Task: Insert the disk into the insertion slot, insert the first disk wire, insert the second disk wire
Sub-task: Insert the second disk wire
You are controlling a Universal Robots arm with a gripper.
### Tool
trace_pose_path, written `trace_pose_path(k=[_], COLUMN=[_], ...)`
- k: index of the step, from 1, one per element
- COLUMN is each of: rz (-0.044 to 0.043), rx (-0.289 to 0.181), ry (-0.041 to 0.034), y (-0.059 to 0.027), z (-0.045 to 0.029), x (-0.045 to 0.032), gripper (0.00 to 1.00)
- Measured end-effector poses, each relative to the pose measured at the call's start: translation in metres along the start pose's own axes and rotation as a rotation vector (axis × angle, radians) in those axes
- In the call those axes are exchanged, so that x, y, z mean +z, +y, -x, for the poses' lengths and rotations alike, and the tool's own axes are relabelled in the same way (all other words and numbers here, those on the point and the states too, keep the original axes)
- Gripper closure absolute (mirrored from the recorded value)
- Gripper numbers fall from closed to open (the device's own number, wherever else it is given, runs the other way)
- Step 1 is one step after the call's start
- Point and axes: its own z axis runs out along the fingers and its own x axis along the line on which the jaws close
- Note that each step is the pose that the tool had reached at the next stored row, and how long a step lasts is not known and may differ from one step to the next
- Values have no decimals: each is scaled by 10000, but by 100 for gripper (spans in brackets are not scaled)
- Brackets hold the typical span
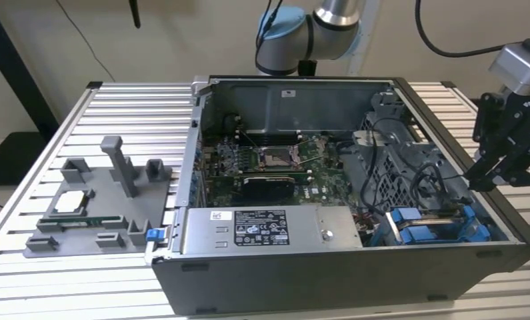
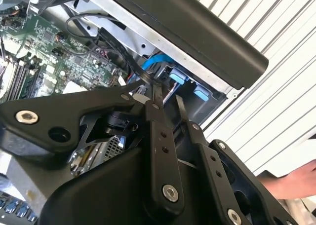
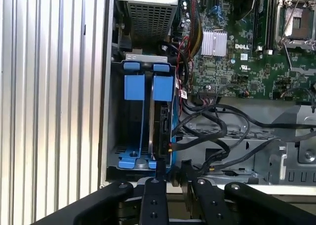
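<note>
The disk (image 3: pixel 161 129) stands on edge inside the insertion slot (image 3: pixel 134 89), a bay with blue plastic parts at the case's corner (image 1: pixel 434 230) on the exterior view's right. Black wires (image 3: pixel 210 136) run from the disk's side across the grey cage. My gripper (image 1: pixel 483 181) hangs just outside the case wall, over the end of the bay. Its two thin black fingers (image 3: pixel 160 174) are a narrow gap apart, and I see nothing held between them. The second wrist view shows the gripper (image 2: pixel 169 99) pointing down at the blue clips, with a black wire (image 2: pixel 133 67) passing close by one fingertip.
The open case holds a motherboard (image 1: pixel 265 160) and a grey power-supply box (image 1: pixel 265 230). A grey fixture (image 1: pixel 96 200) with small parts sits on the slatted table at the exterior view's left. A person's hand (image 2: pixel 291 181) rests on the table beside the case.
</note>
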Motion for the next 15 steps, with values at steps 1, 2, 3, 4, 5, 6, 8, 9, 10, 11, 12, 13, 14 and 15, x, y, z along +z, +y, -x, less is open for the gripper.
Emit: trace_pose_path(k=[1,2,3,4,5,6,8,9,10,11,12,13,14,15], rz=[0,0,0,0,-1,0,0,0,0,0,-1,0,0,-1], rx=[-1,-1,-2,-1,-2,-2,-2,-2,-2,-2,-2,-2,-1,-1], ry=[-13,-19,-26,-27,-29,-31,-30,-31,-32,-32,-32,-32,-33,-32], y=[-1,-1,-1,-1,-1,-1,-1,-1,-1,-2,-2,-2,-2,-2], z=[0,0,0,0,0,0,-1,-1,-1,-1,-1,-2,-2,-2], x=[2,4,5,5,6,6,9,13,17,20,24,27,31,34], gripper=[0,0,0,0,0,0,0,0,0,0,0,0,0,0])
